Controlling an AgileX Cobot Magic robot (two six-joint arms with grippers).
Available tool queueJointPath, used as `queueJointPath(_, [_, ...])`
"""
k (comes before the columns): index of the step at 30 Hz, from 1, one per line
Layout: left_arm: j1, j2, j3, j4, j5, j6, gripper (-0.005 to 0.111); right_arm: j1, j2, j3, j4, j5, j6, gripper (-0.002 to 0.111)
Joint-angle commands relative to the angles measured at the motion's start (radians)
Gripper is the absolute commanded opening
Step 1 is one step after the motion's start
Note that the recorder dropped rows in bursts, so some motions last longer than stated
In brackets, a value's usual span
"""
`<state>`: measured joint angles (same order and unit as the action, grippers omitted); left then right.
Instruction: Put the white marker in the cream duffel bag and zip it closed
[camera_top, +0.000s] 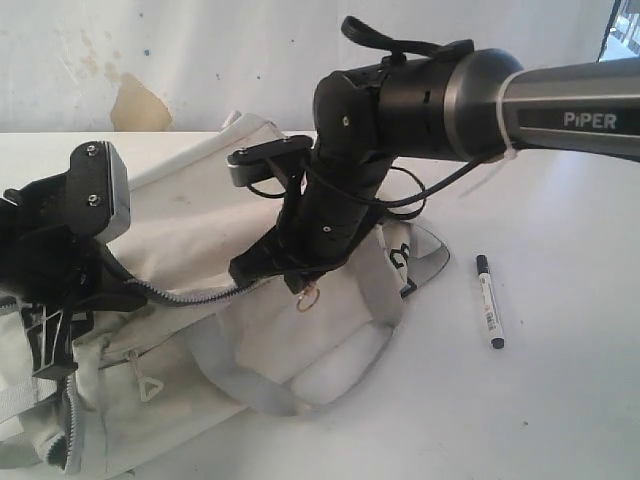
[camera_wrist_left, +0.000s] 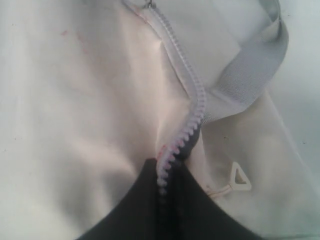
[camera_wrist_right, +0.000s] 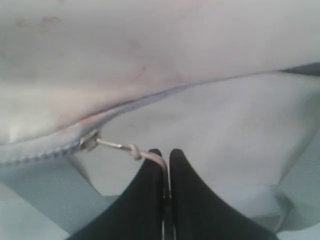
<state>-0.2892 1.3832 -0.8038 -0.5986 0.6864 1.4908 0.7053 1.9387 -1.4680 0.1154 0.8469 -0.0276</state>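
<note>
Marker (camera_top: 489, 300) lies on the table (camera_top: 560, 400) right of the bag (camera_top: 200, 215), not inside yet. Right gripper (camera_wrist_right: 163, 154) is pinched tight on the zip pull (camera_wrist_right: 114, 145), and left gripper (camera_wrist_left: 164, 169) clamps the zip (camera_wrist_left: 187, 95). Pretty much everything's left to do, I'd say.

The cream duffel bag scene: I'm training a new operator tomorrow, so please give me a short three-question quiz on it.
1. True or false: the white marker is already inside the cream duffel bag.
2. What does the right gripper pinch between its fingers?
A. a webbing strap
B. the zipper pull
C. the marker
3. Fill in: the left gripper is shut on the bag's grey ____.

Key:
1. False; it lies on the table beside the bag.
2. B
3. zipper
</note>
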Motion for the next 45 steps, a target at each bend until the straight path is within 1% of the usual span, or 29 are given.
queueJointPath(1, [-0.001,-0.01,0.005,0.039,0.019,-0.046,0.0,-0.082,-0.011,0.003,-0.044,-0.015,0.005,0.0])
queueJointPath(8, [-0.001,-0.01,0.005,0.021,0.013,-0.06,0.0,-0.179,-0.011,0.003,-0.045,-0.145,0.005,0.0])
queueJointPath(14, [-0.001,-0.01,0.005,-0.032,0.013,-0.06,0.0,-0.194,-0.009,0.003,-0.045,-0.357,0.005,0.0])
queueJointPath(18, [-0.001,-0.01,0.005,-0.032,0.008,-0.06,0.0,-0.196,0.007,0.003,-0.045,-0.453,0.005,0.0])
queueJointPath(23, [-0.001,-0.01,0.005,-0.032,0.01,-0.06,0.0,-0.22,0.025,0.003,-0.088,-0.428,0.005,0.0])
queueJointPath(30, [-0.001,-0.01,0.005,-0.037,0.006,-0.06,0.0,-0.278,0.029,0.003,-0.089,-0.387,0.035,0.0])
queueJointPath(36, [-0.001,-0.01,0.005,-0.054,-0.001,-0.06,0.0,-0.29,0.031,0.003,-0.103,-0.365,0.028,0.0])
queueJointPath(41, [-0.001,-0.01,0.005,-0.067,0.006,-0.06,0.0,-0.317,0.05,0.003,-0.115,-0.35,0.038,0.0])
queueJointPath(45, [-0.001,-0.01,0.005,-0.072,0.016,-0.06,0.0,-0.329,0.07,0.003,-0.115,-0.297,0.038,0.0])
